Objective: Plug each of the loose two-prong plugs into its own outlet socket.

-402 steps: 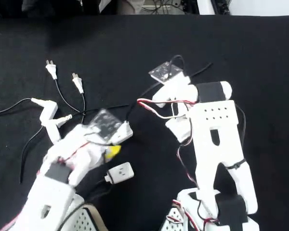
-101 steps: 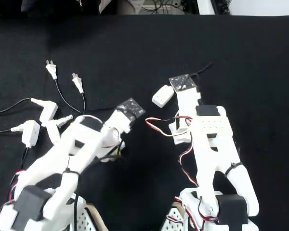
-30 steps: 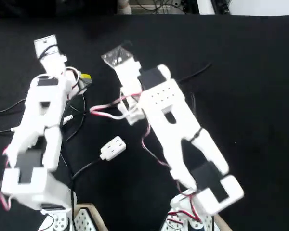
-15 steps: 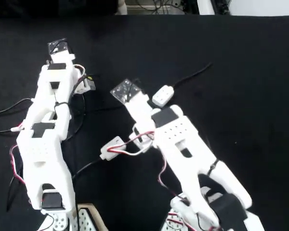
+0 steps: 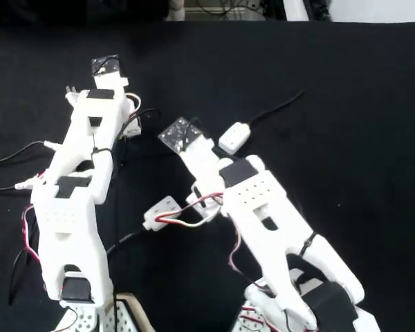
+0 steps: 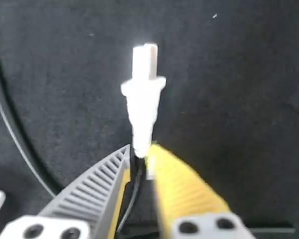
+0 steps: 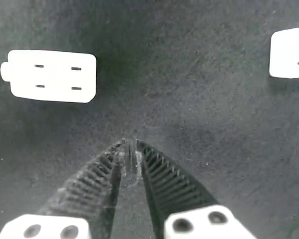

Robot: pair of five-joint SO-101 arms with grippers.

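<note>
High view: left arm [image 5: 90,142] shifted right since earlier; left hand [image 6: 139,153] clenched on plug [image 6: 142,94].

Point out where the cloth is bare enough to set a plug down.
Bare: the wide stretch of cloth right of the right arm, and the far strip beyond both arms. Crowded: the left edge with its cables, and between the arms, where a socket lies.

High camera down over the table [image 5: 373,104]; wrist cameras close behind left gripper [image 6: 139,152] and right gripper [image 7: 130,145]
</note>
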